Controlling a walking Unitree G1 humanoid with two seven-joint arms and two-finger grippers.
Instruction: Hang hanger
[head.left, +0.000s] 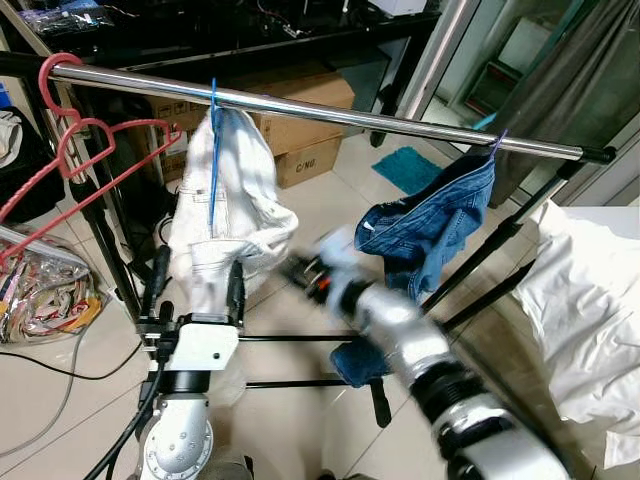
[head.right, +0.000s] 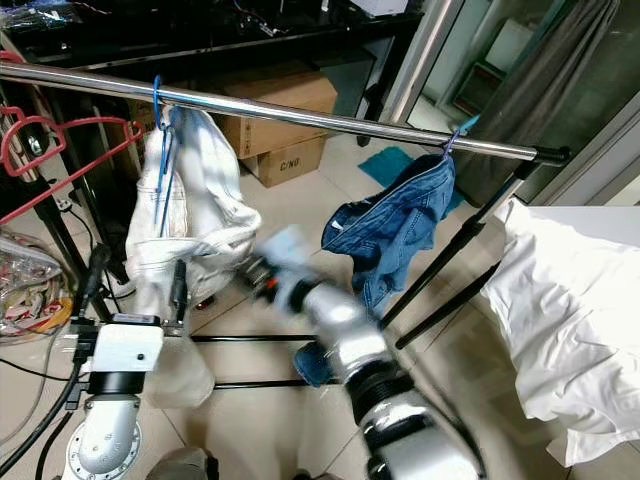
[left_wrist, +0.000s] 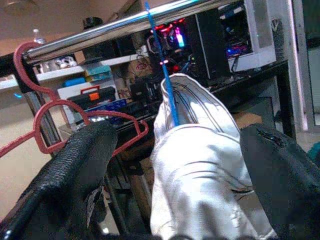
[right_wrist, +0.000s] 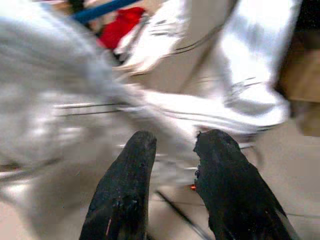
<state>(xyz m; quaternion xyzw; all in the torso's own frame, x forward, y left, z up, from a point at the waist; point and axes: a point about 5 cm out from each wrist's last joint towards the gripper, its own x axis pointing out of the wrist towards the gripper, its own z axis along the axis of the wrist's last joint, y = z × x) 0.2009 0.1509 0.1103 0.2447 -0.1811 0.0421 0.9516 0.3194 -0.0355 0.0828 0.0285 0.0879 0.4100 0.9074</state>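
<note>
A blue hanger (head.left: 212, 150) hangs by its hook on the steel rail (head.left: 350, 115) and carries a white garment (head.left: 235, 200). My left gripper (head.left: 200, 262) is below the hanger, open, with one finger on each side of the garment's lower part (left_wrist: 200, 190). My right arm is blurred with motion. Its gripper (head.left: 305, 268) is at the garment's lower right edge. In the right wrist view its fingers (right_wrist: 135, 165) stand a narrow gap apart with nothing between them, close to the white cloth (right_wrist: 210, 110).
A red hanger hangs at the rail's left end. A blue denim garment (head.left: 430, 225) hangs near the right end. Cardboard boxes (head.left: 300, 130) stand behind, the rack's floor bars (head.left: 300, 340) run below, and a white sheet (head.left: 590, 290) lies to the right.
</note>
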